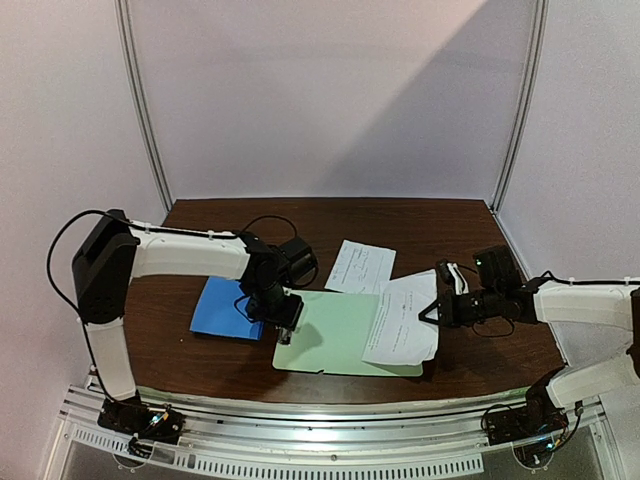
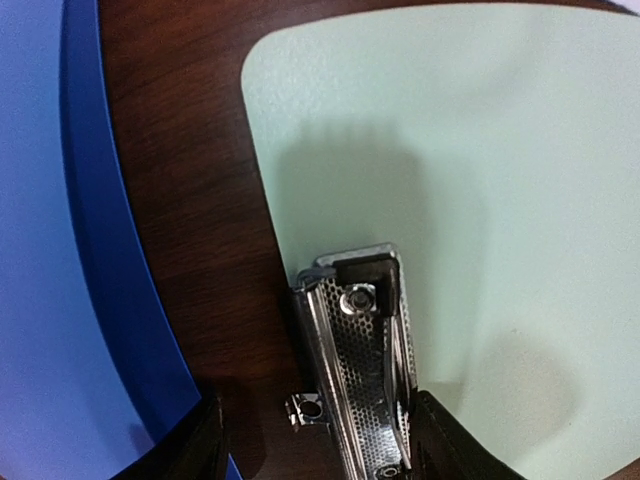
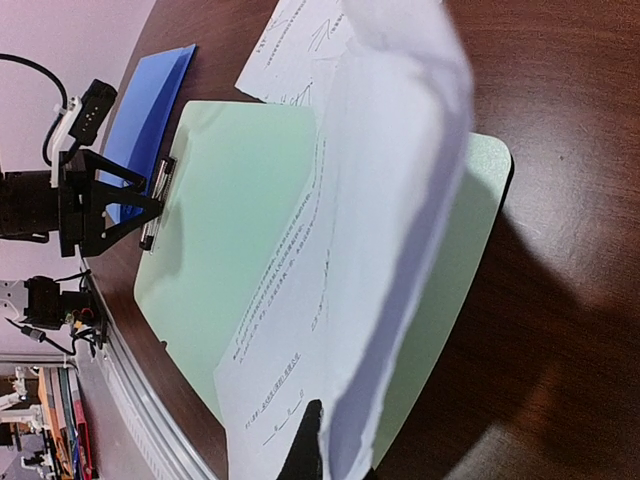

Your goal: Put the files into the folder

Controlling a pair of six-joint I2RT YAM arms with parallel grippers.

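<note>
Inspector: Closest to the right wrist lens is the first sheet (image 3: 330, 300), its near edge lifted and curling toward the camera. Status?

Assessor: The right gripper (image 1: 432, 310) is closed on that edge, and one dark finger (image 3: 300, 450) shows beneath the paper. The rest of the sheet drapes over the right part of the pale green clipboard (image 1: 335, 335).

Inspector: Handling character?

Assessor: Judged very light, thin and floppy. It buckles where it is pinched, so an edge grip should carry it only on a slow lift or drag. A quick move could fold or tear it. Mid-edge, as gripped here, looks the soundest hold.

Inspector: Second sheet (image 1: 360, 266)?

Assessor: It lies flat on the table (image 1: 450, 225), just beyond the clipboard's far edge. Its near corner meets the first sheet, and I cannot tell which overlaps. No edge is raised, so pickup should be harder. I would slide it to an overhang first.

Inspector: Folder (image 1: 225, 308)?

Assessor: Blue, flat and apparently closed, just left of the clipboard and partly under the left arm. The plastic is smooth and likely slippery. Its cover needs opening before anything goes in.

Inspector: Left gripper (image 2: 325, 440)?

Assessor: Its fingers are part-spread and straddle the clipboard's metal clip (image 2: 360, 370), with a visible gap on the folder side. It holds nothing.
</note>
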